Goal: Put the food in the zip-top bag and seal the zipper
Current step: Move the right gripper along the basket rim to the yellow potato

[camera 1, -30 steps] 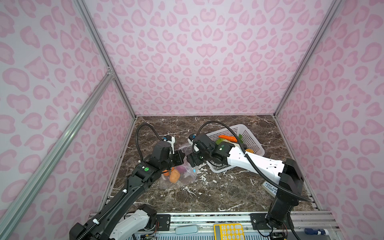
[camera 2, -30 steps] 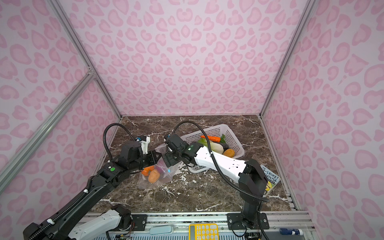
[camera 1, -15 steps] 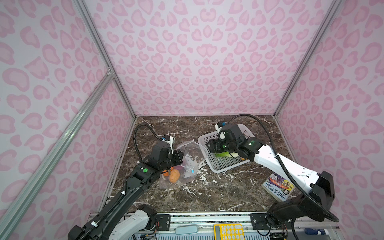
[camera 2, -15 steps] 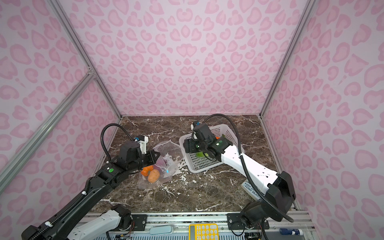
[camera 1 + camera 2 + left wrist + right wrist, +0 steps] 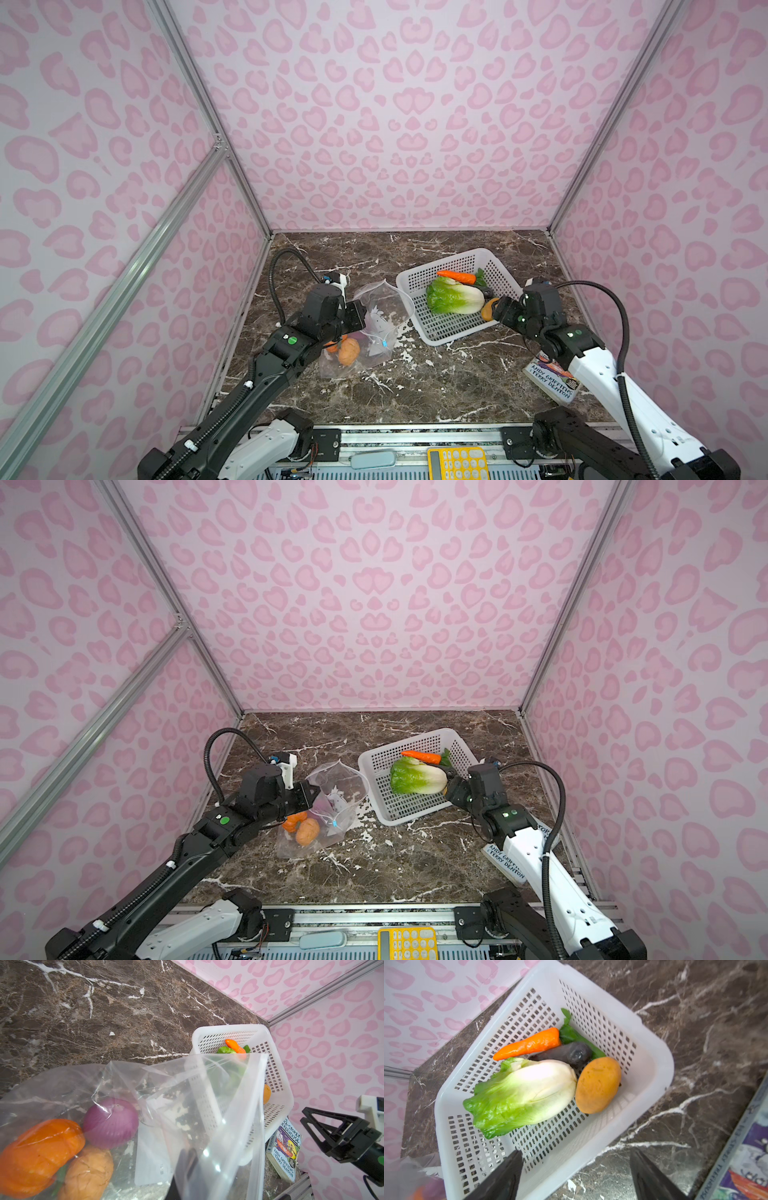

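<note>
Pinching the zip-top bag (image 5: 386, 307) beside the basket (image 5: 453, 257) with my left gripper (image 5: 359, 318), right gripper (image 5: 575, 1159) spread near the basket's potato (image 5: 598, 1084), I fear a jaw clipping the cabbage (image 5: 521, 1095) and fumbling the pick.

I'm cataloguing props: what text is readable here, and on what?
"STOREY TREEHOUSE": book cover; the number before it is unclear.
"ANDY GRIFFITHS", "TERRY DENTON": same book.
Print on the white patch of the zip-top bag: too small.
Keys of the yellow calculator: blurred.
</note>
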`<state>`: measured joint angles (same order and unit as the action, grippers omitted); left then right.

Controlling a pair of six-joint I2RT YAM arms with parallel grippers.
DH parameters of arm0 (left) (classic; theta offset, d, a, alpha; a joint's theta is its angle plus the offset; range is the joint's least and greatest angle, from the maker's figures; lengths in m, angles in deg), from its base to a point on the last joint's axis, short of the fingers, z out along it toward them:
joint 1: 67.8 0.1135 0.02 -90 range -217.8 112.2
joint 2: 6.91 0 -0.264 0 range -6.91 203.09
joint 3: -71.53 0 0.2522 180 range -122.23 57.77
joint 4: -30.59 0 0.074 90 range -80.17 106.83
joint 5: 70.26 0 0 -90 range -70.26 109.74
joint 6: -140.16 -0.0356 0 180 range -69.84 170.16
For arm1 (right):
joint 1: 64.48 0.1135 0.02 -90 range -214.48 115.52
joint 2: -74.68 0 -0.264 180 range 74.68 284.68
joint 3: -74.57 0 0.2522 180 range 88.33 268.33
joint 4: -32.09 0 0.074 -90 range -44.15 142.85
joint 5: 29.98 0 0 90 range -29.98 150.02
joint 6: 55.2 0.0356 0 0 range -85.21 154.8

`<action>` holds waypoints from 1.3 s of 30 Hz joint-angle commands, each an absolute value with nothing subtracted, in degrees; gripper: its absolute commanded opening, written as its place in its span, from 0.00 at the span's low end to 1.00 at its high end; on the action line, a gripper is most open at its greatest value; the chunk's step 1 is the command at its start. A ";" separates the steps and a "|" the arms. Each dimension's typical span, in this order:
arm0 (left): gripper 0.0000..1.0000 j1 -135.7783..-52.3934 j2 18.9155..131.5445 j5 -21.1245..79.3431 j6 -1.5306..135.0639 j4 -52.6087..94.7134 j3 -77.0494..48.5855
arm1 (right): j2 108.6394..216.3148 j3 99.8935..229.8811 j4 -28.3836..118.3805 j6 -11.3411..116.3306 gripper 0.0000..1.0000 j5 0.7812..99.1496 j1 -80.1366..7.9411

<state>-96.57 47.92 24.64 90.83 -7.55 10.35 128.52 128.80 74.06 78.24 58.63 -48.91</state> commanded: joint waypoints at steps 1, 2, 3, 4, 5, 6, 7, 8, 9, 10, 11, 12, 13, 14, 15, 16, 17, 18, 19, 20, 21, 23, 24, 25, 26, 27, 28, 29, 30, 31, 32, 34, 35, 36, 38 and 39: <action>0.03 -96.54 48.16 24.31 90.68 -6.79 10.49 | 128.01 125.36 68.21 84.98 0.81 56.00 -49.14; 0.03 -96.54 48.11 24.47 90.68 -6.82 10.49 | 128.54 124.39 66.66 86.18 0.81 54.66 -49.14; 0.03 -96.54 48.11 24.48 90.76 -6.81 10.40 | 129.15 123.85 65.53 87.24 0.80 53.67 -49.13; 0.03 -96.54 48.08 24.57 90.77 -6.88 10.40 | 129.92 123.32 64.61 88.29 0.80 52.72 -49.04; 0.03 -96.54 47.94 24.49 90.83 -6.94 10.40 | 130.66 122.93 63.44 88.96 0.79 52.02 -48.90; 0.03 -96.54 47.82 24.56 90.85 -6.99 10.39 | 131.32 122.72 62.71 89.50 0.79 51.76 -48.58; 0.03 -96.54 47.55 24.46 90.94 -6.99 10.48 | 132.06 122.54 62.15 89.95 0.78 51.80 -47.99; 0.03 -96.54 47.36 24.32 91.03 -6.99 10.48 | 132.89 122.51 61.58 90.16 0.77 52.36 -47.15; 0.03 -96.54 47.32 24.22 91.11 -6.99 10.57 | 133.62 122.67 61.37 90.12 0.77 53.10 -46.28; 0.03 -96.54 47.23 24.21 91.20 -6.99 10.57 | 134.50 122.84 61.03 90.16 0.76 54.16 -44.92; 0.03 -96.54 47.23 24.20 91.29 -6.99 10.48 | 135.54 123.07 60.84 90.08 0.76 55.02 -43.75; 0.03 -96.54 47.33 24.33 91.38 -6.99 10.41 | 136.51 123.47 60.72 90.00 0.75 55.60 -42.70; 0.03 -96.54 47.40 24.55 91.38 -6.99 10.31 | 137.67 124.00 60.76 89.83 0.74 55.94 -41.73; 0.03 -96.53 47.49 24.60 91.47 -6.99 10.22 | 138.73 124.60 61.13 89.52 0.74 55.89 -41.11; 0.03 -96.54 47.49 24.72 91.47 -6.99 10.13 | 139.91 125.50 61.91 88.97 0.73 55.89 -40.66; 0.03 -96.54 47.58 24.83 91.42 -6.99 10.13 | 141.05 126.27 62.31 88.30 0.70 56.18 -40.22; 0.03 -96.54 47.54 24.82 91.47 -7.01 10.05 | 142.01 126.92 62.79 87.85 0.70 56.60 -39.78; 0.03 -96.54 47.50 24.75 91.50 -6.99 10.11 | 142.98 127.63 63.27 87.18 0.68 57.13 -39.32; 0.03 -96.54 47.46 24.73 91.47 -7.07 10.05 | 143.92 128.31 63.64 86.56 0.66 57.60 -38.94; 0.03 -96.54 47.40 24.72 91.47 -7.07 10.04 | 144.79 128.97 64.20 86.03 0.65 58.02 -38.62; 0.03 -96.54 47.40 24.58 91.47 -7.16 10.02 | 145.87 129.72 64.76 85.27 0.63 58.59 -38.32; 0.03 -96.54 47.49 24.56 91.39 -7.16 9.96 | 147.80 131.28 66.40 83.73 0.58 59.79 -37.61; 0.03 -96.54 47.56 24.53 91.38 -7.16 9.87 | 148.80 132.11 67.16 82.85 0.55 59.97 -37.50; 0.03 -96.60 47.63 24.51 91.31 -7.16 9.79 | 149.68 133.01 68.01 81.96 0.55 60.24 -37.57; 0.03 -96.54 47.68 24.54 91.29 -7.24 9.78 | 150.37 133.72 68.80 81.16 0.55 60.62 -37.53; 0.03 -96.54 47.69 24.55 91.21 -7.25 9.69 | 151.00 134.68 69.93 80.27 0.54 61.41 -37.58; 0.03 -96.54 47.69 24.48 91.12 -7.29 9.69 | 151.64 135.62 70.93 79.22 0.50 62.00 -37.75; 0.03 -96.54 47.71 24.33 91.03 -7.34 9.69 | 152.14 136.31 71.91 78.32 0.46 62.25 -38.12; 0.03 -96.54 47.60 24.32 90.95 -7.42 9.71 | 152.71 137.01 72.74 77.31 0.45 62.38 -38.48; 0.03 -96.54 47.58 24.22 90.88 -7.57 9.69 | 153.02 137.53 73.25 76.40 0.44 62.08 -39.08; 0.03 -96.54 47.49 24.06 90.78 -7.60 9.69 | 153.37 137.86 73.80 75.63 0.44 61.63 -39.65; 0.03 -96.54 47.40 23.85 90.68 -7.78 9.70 | 153.93 138.42 74.89 73.71 0.40 60.42 -41.25; 0.03 -96.54 47.33 23.73 90.60 -7.78 9.76 | 154.18 138.59 75.49 72.89 0.40 60.21 -41.93; 0.03 -96.54 47.32 23.67 90.59 -7.78 9.78 | 154.25 138.82 76.37 71.71 0.40 60.02 -42.75; 0.03 -96.54 47.23 23.54 90.50 -7.79 9.85 | 154.34 139.18 78.17 69.35 0.40 59.94 -44.45; 0.03 -96.54 47.25 23.49 90.50 -7.78 9.87 | 154.39 139.28 78.98 68.06 0.40 59.80 -45.47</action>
